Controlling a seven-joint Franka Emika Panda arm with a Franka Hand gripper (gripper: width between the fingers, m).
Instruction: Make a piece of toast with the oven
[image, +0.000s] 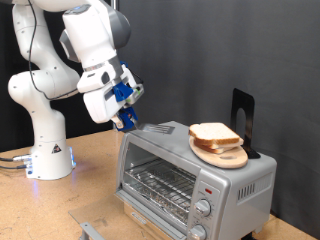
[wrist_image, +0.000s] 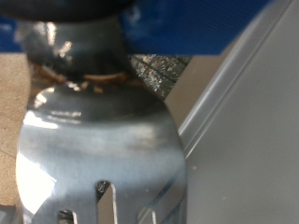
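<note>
Well, the gripper (image: 125, 118) is clamped on the handle of a metal spatula (image: 156, 130), whose slotted blade lies low over the oven's (image: 190, 175) top. Toward the exterior view's right, the piece of toast (image: 214, 134) sits on a round wooden board (image: 222, 153) atop that oven, its glass door open.

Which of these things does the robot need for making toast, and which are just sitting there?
For the job:
- piece of toast, on the round board
- oven, door open
- gripper, holding a metal spatula over the oven's top

Just there:
- round wooden board on the oven
- black stand behind it
- table
</note>
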